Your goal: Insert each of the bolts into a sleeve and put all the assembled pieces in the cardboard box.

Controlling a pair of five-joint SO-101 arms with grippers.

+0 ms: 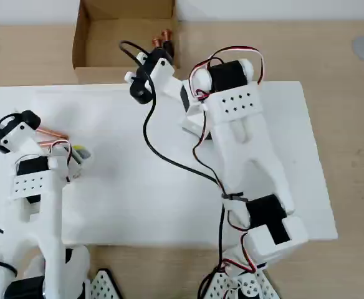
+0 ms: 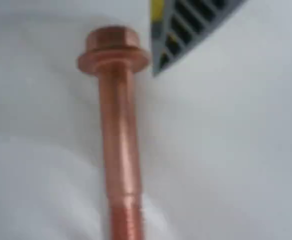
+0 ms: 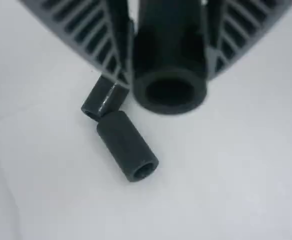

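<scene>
Right end effector (image 3: 166, 77) clamps sleeve (image 3: 168, 40); loose sleeves (image 3: 127, 145) just beyond. Bolt (image 2: 118, 140) beside left end effector (image 1: 75, 156), its grip we cannot tell. Two assemblies (image 1: 161, 38) seemingly in cardboard box (image 1: 123, 47); rest pending.

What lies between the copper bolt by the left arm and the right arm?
In the high view, bare white sheet, crossed by a black cable, runs from the bolt to the right arm.
</scene>
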